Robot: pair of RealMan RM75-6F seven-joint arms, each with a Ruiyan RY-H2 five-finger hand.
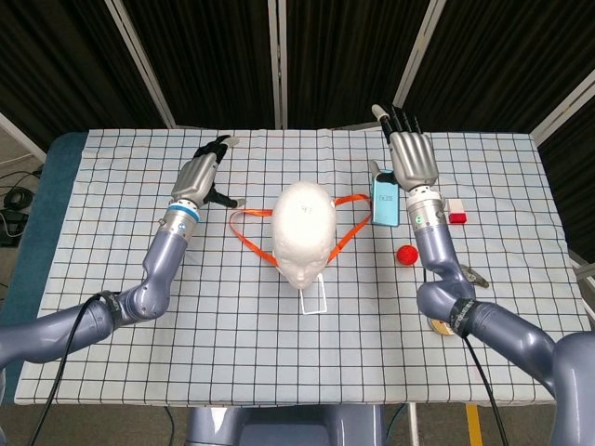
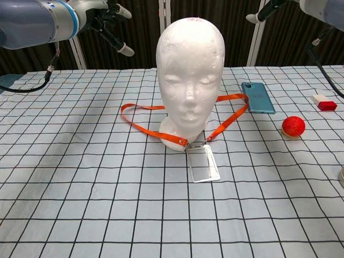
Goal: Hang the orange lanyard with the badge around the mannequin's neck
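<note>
The white foam mannequin head [image 1: 303, 228] [image 2: 189, 80] stands upright mid-table. The orange lanyard [image 1: 351, 223] [image 2: 228, 122] lies slack on the cloth, looped around the base of the neck. Its clear badge [image 1: 314, 299] [image 2: 203, 165] lies flat in front of the head. My left hand [image 1: 200, 172] [image 2: 105, 16] hovers back left of the head, fingers spread, holding nothing. My right hand [image 1: 412, 158] [image 2: 260, 12] is raised back right of the head with fingers extended and nothing in it. Neither hand touches the strap.
A blue phone [image 1: 386, 206] [image 2: 258, 97] lies right of the head, with the strap's right bend touching its near corner. A red ball [image 1: 406, 254] [image 2: 293, 126] and a red-and-white block [image 1: 456, 212] [image 2: 324, 102] sit further right. A metal clip [image 1: 474, 276] lies near the right edge.
</note>
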